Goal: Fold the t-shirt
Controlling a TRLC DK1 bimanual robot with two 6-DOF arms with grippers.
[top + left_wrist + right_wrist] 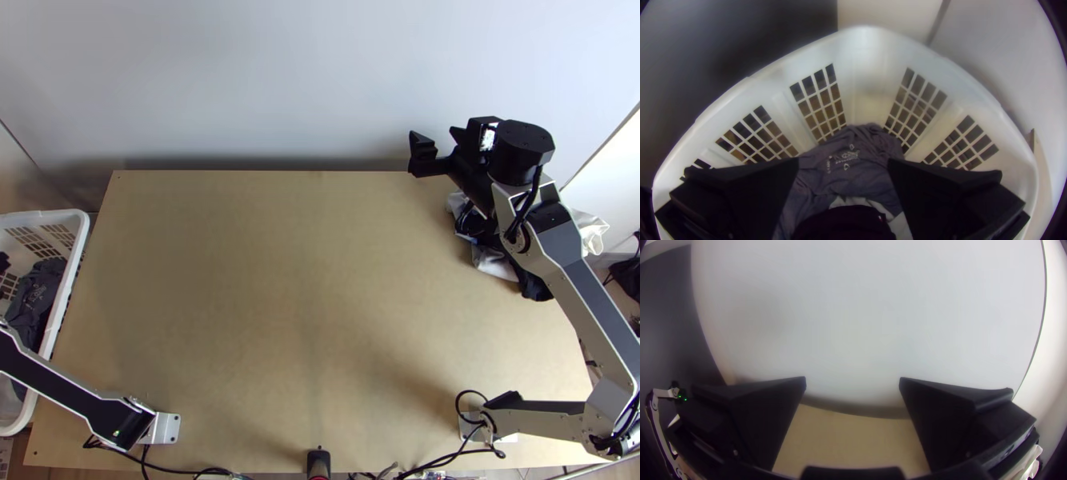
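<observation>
Inside the basket point(78, 240), I see the dark grey printed shirt point(38, 294) bunched, its long axis roughly far-to-near, print toward the wall; both fingers stand apart on my left claw point(843, 162) and right claw point(432, 133).

The dark grey t-shirt of soft, thin fabric point(849, 171), faintly purple in the left wrist view, lies in the white plastic laundry basket with latticed walls point(82, 232), at the nine o'clock side of the light wooden table point(312, 320) in the top view. It is bunched and unfolded, with loose wrinkles and uneven folds. A flatter patch faces up, bearing small pale printed marks, and beyond them the fabric gathers in creases by the basket's wall. Its full outline is partly hidden.
</observation>
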